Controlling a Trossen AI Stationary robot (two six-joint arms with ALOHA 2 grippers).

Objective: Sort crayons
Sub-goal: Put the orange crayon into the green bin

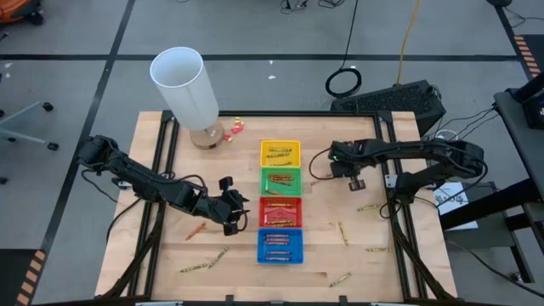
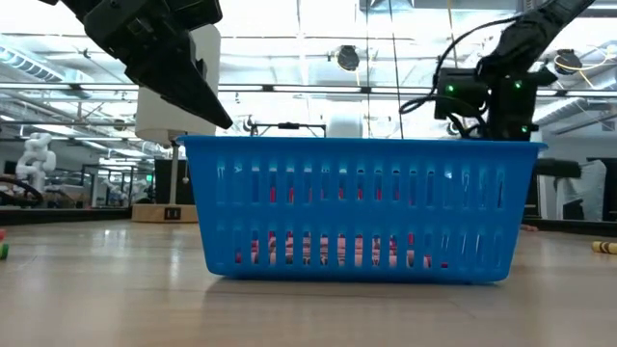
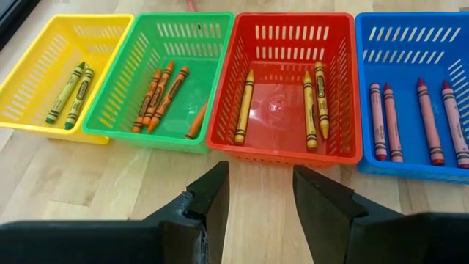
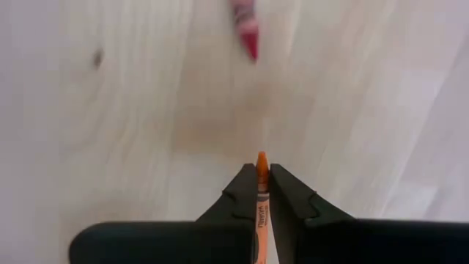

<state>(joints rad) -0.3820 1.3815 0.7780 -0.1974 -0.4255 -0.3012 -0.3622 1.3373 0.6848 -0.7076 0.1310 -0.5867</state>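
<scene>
Four trays stand in a column at the table's middle: yellow [image 1: 280, 153], green [image 1: 280, 181], red [image 1: 280, 211] and blue [image 1: 280, 246], each with a few crayons inside. Loose crayons lie on the wood, such as an orange one [image 1: 195, 230] and olive ones [image 1: 204, 262] [image 1: 343, 231]. My left gripper [image 3: 260, 198] hangs open just left of the red tray [image 3: 282, 81], nothing between its fingers. My right gripper [image 1: 355, 181] is to the right of the green tray, shut on an orange crayon [image 4: 261, 209]. A red crayon [image 4: 247, 29] lies on the wood beyond it. My right gripper pinches the orange crayon's paper-wrapped shaft [image 4: 261, 192] between its two fingers. The fingers come from above, pointing steeply down, and the crayon lies across them. Its pointed tip [image 4: 261, 158] sticks out past the fingers toward the red crayon. I cannot tell whether the tip touches the table.
A tall white cylinder [image 1: 187, 89] stands at the far left with small red and yellow bits [image 1: 235, 126] by its base. More loose crayons lie at the right and near edge [image 1: 367, 206] [image 1: 378, 249] [image 1: 340, 278]. In the low view the blue tray [image 2: 357, 207] fills the foreground.
</scene>
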